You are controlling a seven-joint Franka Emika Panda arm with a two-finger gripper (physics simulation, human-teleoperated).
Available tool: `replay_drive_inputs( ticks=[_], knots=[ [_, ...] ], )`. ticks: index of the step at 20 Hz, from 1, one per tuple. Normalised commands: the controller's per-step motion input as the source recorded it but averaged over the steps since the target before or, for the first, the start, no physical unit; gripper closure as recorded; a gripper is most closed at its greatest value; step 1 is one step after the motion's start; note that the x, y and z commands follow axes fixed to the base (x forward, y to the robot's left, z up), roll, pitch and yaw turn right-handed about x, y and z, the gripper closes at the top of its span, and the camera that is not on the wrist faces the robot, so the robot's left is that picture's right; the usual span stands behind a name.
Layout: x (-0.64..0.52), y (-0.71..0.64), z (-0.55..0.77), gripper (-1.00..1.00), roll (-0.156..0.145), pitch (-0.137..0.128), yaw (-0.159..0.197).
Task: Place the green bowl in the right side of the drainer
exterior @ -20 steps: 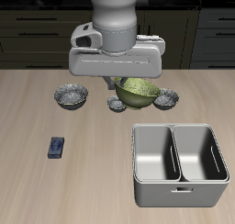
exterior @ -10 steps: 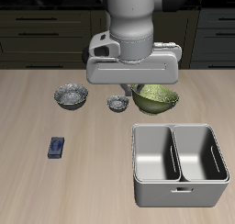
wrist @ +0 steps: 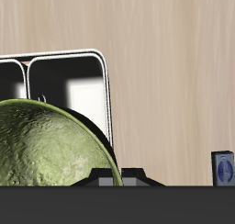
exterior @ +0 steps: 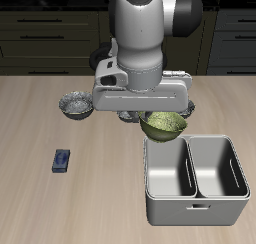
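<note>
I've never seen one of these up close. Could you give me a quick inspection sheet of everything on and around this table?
Surface: pale wooden table.
Job's things: green bowl held tilted above the table, at the drainer's back edge; both drainer compartments empty.
Clutter: grey bowl farther back; small blue block nearer the front.
Grippers: gripper carries the green bowl; fingers hidden.
Cables: nothing seen.
Surroundings: dark cabinets behind.

Light wood table (exterior: 60,203). Grey two-compartment drainer (exterior: 196,180) sits on it near the front edge. Small blue object (exterior: 62,161) lies well apart from the drainer, out to its side. Grey patterned bowl (exterior: 75,107) sits farther back than the drainer, partly behind the arm.
</note>
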Motion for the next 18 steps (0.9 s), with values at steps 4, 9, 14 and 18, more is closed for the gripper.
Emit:
replay_drive_inputs(
  ticks=[4,9,14,18],
  knots=[
    [0.02,-0.10,-0.14,1.00,-0.011,0.021,0.001],
    [0.03,0.06,-0.24,1.00,0.002,0.034,0.017],
    [0.00,0.07,-0.13,1.00,0.012,0.020,0.021],
    [-0.01,0.09,-0.05,1.00,0.013,0.013,0.008]
  ],
)
